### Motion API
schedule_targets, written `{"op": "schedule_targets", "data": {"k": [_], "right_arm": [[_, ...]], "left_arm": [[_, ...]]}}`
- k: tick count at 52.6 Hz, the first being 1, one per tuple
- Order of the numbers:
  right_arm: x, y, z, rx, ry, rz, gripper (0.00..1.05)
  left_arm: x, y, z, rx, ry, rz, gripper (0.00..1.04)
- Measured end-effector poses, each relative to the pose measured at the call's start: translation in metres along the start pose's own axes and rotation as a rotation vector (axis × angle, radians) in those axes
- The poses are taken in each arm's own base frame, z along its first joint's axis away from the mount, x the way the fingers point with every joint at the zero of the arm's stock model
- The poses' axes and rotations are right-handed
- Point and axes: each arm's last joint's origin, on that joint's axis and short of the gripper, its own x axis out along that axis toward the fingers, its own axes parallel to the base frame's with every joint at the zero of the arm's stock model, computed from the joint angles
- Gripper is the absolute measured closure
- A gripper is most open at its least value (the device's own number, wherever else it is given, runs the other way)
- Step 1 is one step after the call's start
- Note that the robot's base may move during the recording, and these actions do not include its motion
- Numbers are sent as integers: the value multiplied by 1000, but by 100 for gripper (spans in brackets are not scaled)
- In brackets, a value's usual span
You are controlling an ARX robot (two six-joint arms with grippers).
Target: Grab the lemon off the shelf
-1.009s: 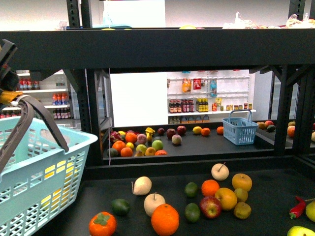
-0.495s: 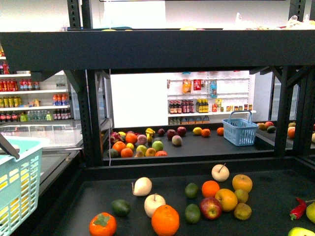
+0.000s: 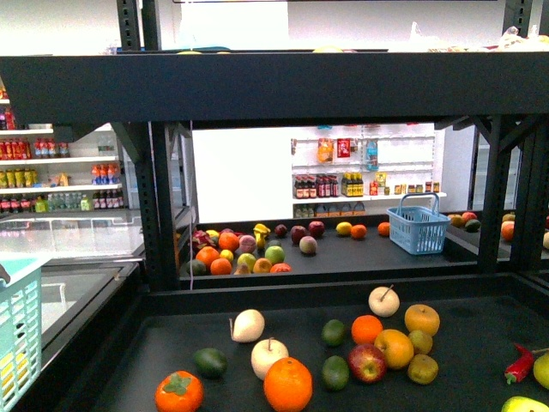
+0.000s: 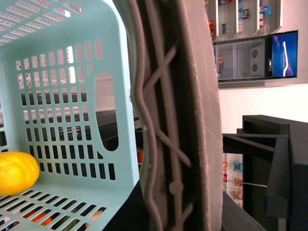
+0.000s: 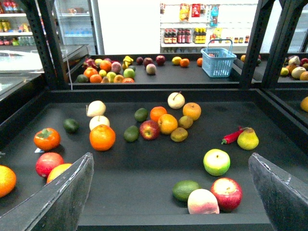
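Sliding off to the left, the light-teal basket (image 3: 15,330) now shows only a corner at the front view's edge; a second ago it filled that whole side, handle and all. The left wrist view looks along its grey handle (image 4: 185,120) and into the slatted tub, where one yellow-orange citrus fruit (image 4: 17,172) lies on the floor. The left gripper's fingers do not show anywhere, but it grips the basket by its handle.

On the black shelf (image 3: 257,86), the lower tray's fruit has not shifted: a persimmon (image 3: 178,391), a big orange (image 3: 287,384), a red apple (image 3: 367,362). The lemon (image 3: 394,347) lies just right of that apple, touching it, below the stemmed pale cream fruit (image 3: 421,318). It is untouched.

The right gripper (image 5: 171,156) hangs over the tray's near side with its fingers (image 5: 67,197) spread wide, holding nothing, the lemon well ahead of it.
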Motion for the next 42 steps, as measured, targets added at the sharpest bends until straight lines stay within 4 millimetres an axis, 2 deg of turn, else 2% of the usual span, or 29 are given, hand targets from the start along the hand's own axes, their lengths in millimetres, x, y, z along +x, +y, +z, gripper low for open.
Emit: {"op": "schedule_targets", "data": {"k": [8, 24, 26, 42], "right_arm": [[0, 0, 0, 0, 0, 0, 8], [0, 0, 0, 0, 0, 0, 8], [0, 0, 0, 0, 0, 0, 8], [0, 0, 0, 0, 0, 0, 8]], "left_arm": [[7, 4, 2, -15, 0, -25, 92], [7, 6, 1, -13, 11, -30, 92], [6, 7, 2, -9, 12, -27, 81], [-2, 12, 4, 4, 29, -7, 27]]}}
